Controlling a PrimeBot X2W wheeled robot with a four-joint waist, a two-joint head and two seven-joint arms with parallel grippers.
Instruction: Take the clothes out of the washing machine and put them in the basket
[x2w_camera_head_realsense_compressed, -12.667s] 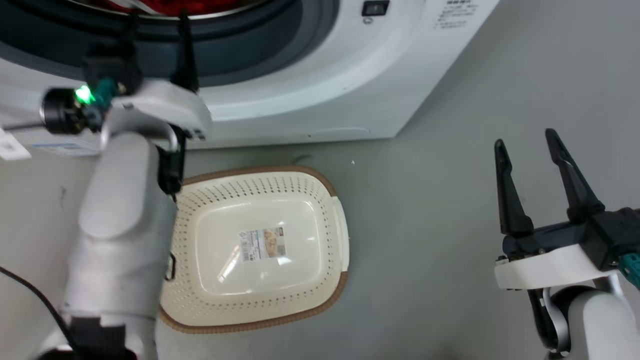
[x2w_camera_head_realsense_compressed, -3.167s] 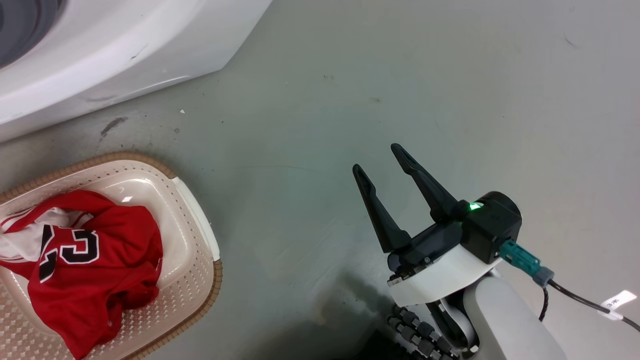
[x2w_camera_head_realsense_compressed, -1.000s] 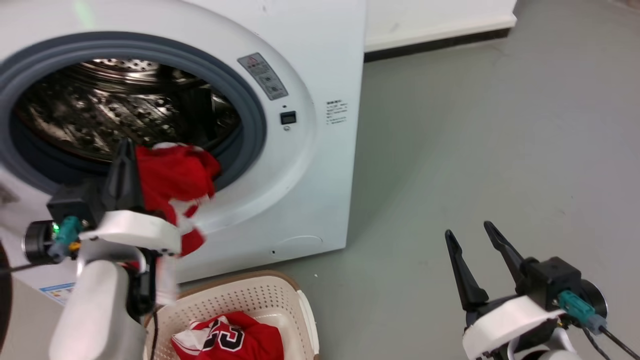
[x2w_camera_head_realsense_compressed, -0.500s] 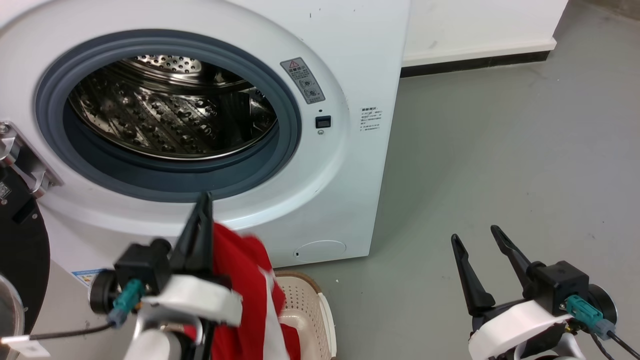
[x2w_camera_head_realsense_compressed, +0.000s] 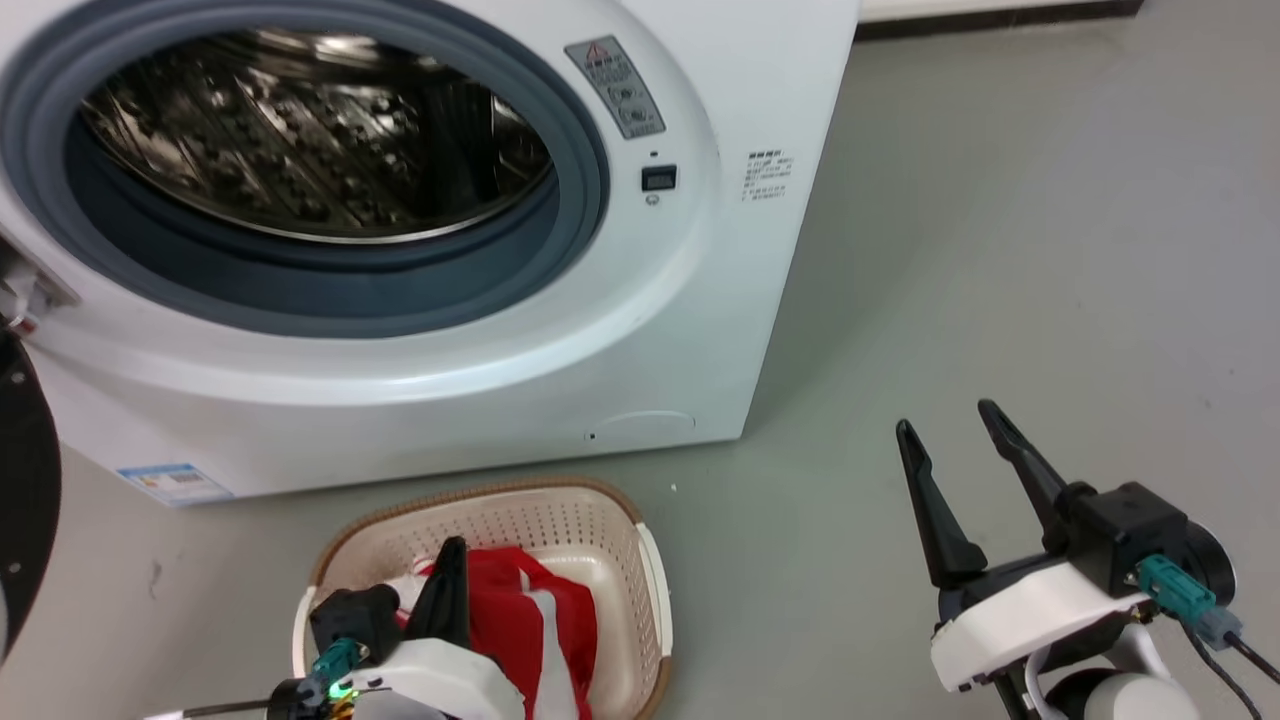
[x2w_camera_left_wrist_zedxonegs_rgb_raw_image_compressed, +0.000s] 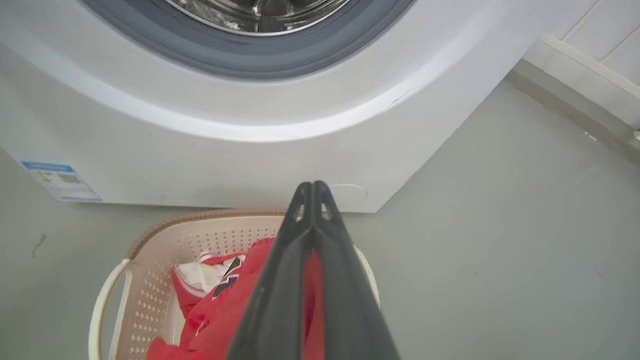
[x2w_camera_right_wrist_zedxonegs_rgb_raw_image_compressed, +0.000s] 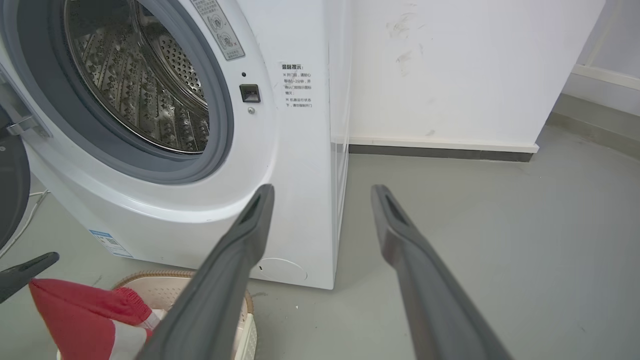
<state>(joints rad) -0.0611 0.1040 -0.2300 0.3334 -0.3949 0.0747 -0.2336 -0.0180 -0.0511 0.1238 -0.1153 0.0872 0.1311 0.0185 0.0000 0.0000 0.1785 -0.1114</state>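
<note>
left end effector (x2w_camera_left_wrist_zedxonegs_rgb_raw_image_compressed: 312, 187) is pinched shut on a red jersey (x2w_camera_head_realsense_compressed: 500, 600), which hangs straight below it into the basket (x2w_camera_head_realsense_compressed: 480, 492). right end effector (x2w_camera_head_realsense_compressed: 952, 428) is open, empty, well apart.

My right gripper (x2w_camera_head_realsense_compressed: 947, 420) has two long tapering black fingers (x2w_camera_head_realsense_compressed: 925, 510), a black block (x2w_camera_head_realsense_compressed: 1120, 530), a curved white shell (x2w_camera_head_realsense_compressed: 1010, 620) and a teal connector (x2w_camera_head_realsense_compressed: 1165, 583) on a dark cable (x2w_camera_head_realsense_compressed: 1250, 650). My left gripper (x2w_camera_left_wrist_zedxonegs_rgb_raw_image_compressed: 311, 186) shows a matching teal plug (x2w_camera_head_realsense_compressed: 335, 660) and a green light (x2w_camera_head_realsense_compressed: 335, 690).

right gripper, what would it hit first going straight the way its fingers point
Likely the washing machine, near its lower front corner; the right gripper aims there, though depth is unclear.
</note>
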